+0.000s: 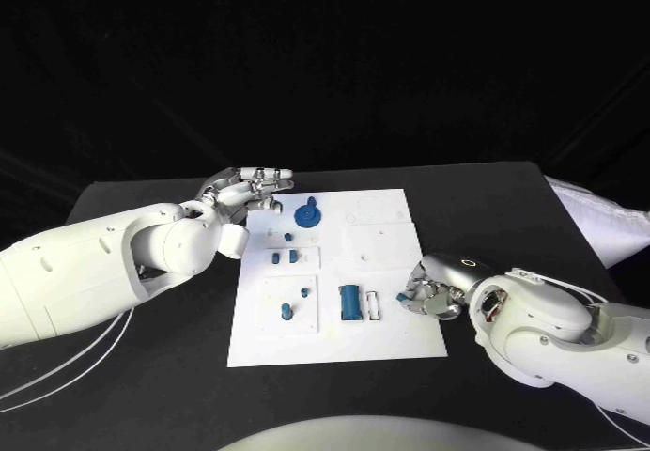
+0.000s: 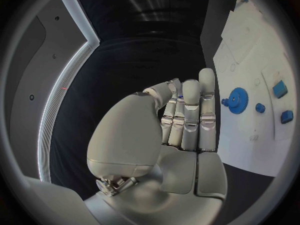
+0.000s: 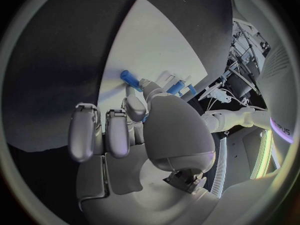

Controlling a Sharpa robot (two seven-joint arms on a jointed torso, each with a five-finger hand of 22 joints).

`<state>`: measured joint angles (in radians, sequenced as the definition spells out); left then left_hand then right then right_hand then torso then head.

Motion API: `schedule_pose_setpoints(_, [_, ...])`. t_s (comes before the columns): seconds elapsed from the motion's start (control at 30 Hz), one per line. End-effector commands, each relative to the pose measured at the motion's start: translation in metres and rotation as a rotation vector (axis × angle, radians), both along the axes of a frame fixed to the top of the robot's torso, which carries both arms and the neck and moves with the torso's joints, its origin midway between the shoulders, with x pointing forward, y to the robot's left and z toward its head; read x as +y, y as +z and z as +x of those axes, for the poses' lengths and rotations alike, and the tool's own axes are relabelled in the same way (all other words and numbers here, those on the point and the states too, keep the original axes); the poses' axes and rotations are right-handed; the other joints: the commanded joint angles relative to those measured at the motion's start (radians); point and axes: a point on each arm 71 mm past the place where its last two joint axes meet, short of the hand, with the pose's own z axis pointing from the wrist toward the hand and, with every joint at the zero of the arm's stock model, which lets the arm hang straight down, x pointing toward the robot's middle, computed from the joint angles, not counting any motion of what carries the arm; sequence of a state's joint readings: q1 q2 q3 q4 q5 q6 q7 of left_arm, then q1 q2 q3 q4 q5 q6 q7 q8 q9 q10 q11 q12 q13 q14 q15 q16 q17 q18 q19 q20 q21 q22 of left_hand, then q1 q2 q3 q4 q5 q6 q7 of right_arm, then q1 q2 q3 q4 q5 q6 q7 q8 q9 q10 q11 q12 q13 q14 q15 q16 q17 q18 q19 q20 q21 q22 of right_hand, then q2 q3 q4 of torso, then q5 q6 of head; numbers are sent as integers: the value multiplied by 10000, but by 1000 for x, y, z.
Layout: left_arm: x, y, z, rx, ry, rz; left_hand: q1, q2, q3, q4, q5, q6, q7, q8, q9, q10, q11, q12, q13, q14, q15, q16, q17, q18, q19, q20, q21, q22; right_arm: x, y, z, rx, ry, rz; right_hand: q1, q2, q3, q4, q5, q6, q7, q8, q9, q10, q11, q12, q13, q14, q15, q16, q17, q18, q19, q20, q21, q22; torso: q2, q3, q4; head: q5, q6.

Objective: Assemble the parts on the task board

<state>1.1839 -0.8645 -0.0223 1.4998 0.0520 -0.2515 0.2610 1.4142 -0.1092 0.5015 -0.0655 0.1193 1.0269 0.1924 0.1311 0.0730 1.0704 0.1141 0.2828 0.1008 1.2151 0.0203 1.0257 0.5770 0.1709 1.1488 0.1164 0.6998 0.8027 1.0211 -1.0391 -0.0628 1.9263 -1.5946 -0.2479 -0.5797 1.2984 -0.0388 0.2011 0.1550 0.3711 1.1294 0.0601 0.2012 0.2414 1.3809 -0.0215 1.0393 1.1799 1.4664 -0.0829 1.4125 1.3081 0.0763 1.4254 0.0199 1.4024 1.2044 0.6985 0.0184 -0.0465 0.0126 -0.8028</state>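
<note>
Parts lie scattered on the task board (image 1: 393, 343), the white plate in the middle of the black table (image 1: 135, 376). At the board's right edge the right hand (image 1: 436, 291) has its fingers curled in, pinching a small blue part (image 3: 146, 118) between thumb and a finger. The left hand (image 1: 248, 191) hovers over the board's far left corner, fingers straight and pressed side by side, holding nothing. Just beside it lies a blue gear (image 1: 309, 216). Nearer, a blue cylinder (image 1: 351, 302) lies mid-board, with smaller blue pieces (image 1: 286, 310) to its left. Darkness surrounds the table.
</note>
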Motion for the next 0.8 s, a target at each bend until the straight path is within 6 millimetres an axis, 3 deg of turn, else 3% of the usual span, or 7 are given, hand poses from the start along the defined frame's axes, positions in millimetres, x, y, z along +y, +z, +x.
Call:
schedule_pose_setpoints(0.03, [-3,1,-1,-68,-222,-86,-29,31,-13,-59,41,-78,-24,51,-14,-49,-18,33,-10,-86,-6,-36,-11,121,-84,-2,26,11,1,0,-1,689,-1001,1455,-142,-75,203,38,63,42,-5,7,33,50,21,30,23,639,-31,57,293,-57,77,14,69,12,3,-7,4,1,-5])
schedule_pose_setpoints(0.13, [-3,1,-1,-64,-223,-84,-37,35,-6,-70,42,-87,-21,56,-14,-62,-16,45,-12,-93,-4,-40,-26,121,-91,0,29,17,3,-2,-1,1176,-1198,1874,-187,-144,336,60,131,23,4,-7,54,50,28,31,37,637,-27,54,290,-56,75,14,67,10,4,-15,6,3,-27])
schedule_pose_setpoints(0.27, [-3,1,-1,-59,-228,-84,-37,35,-6,-70,42,-87,-21,56,-14,-62,-16,45,-12,-93,-4,-40,-26,121,-91,0,29,17,9,-4,-1,1607,-1275,2231,-354,-304,499,101,663,26,19,-3,121,60,41,32,65,634,-17,54,293,-57,77,22,67,16,-2,-21,2,13,-42])
schedule_pose_setpoints(0.6, [-3,1,-1,-53,-240,-87,-37,35,-6,-70,42,-87,-21,56,-14,-62,-16,45,-12,-93,-4,-40,-26,121,-91,0,29,17,20,-8,1,2003,-1286,2548,-486,-320,529,168,743,35,26,3,154,74,50,37,78,633,-11,50,288,-59,80,26,70,26,-5,-23,1,19,-28])
schedule_pose_setpoints(0.8, [-4,1,-1,-40,-258,-89,-37,35,-6,-70,42,-87,-21,56,-14,-62,-16,45,-12,-93,-4,-40,-26,121,-91,0,29,17,26,-8,2,1952,-1235,2679,-587,-320,541,224,782,48,24,12,180,79,49,25,76,633,-10,50,288,-57,77,28,66,19,4,-4,-4,47,-23])
